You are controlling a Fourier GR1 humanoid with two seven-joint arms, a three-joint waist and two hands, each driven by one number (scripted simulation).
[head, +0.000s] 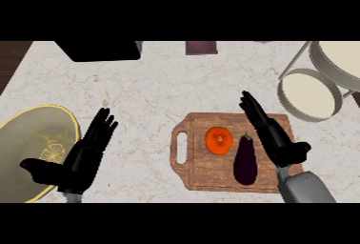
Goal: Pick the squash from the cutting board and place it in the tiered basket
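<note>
The black box (98, 50) at the counter's (162, 86) far edge is cut off at the top, so I cannot tell what it is. A small dark thing (202, 47) beside it is cut off too. The basket (280, 93) sits at the counter's far right corner. Its low bowl shows whole and looks pale inside, but its high bowl runs off the right edge. A grey-green plate with a yellow rim (28, 138) lies at the left edge, part of it out of view, with a pale mark near its right rim.

The board (204, 174) lies near the counter's front edge, right of the middle, its handle hole on the left. Two things lie on it. The squash (218, 140) is round and orange, near the board's middle. The eggplant (245, 159) is dark purple, just to the right of the squash.

The right hand (274, 136) is over the board's right side, hiding that part. Its fingers are straight and close together and hold nothing. It is just beside the eggplant, and I cannot tell if they touch.

The left hand (77, 164) is by the plate's right rim, with straight, slightly spread fingers that hold nothing. Its thumb lies over the plate.
</note>
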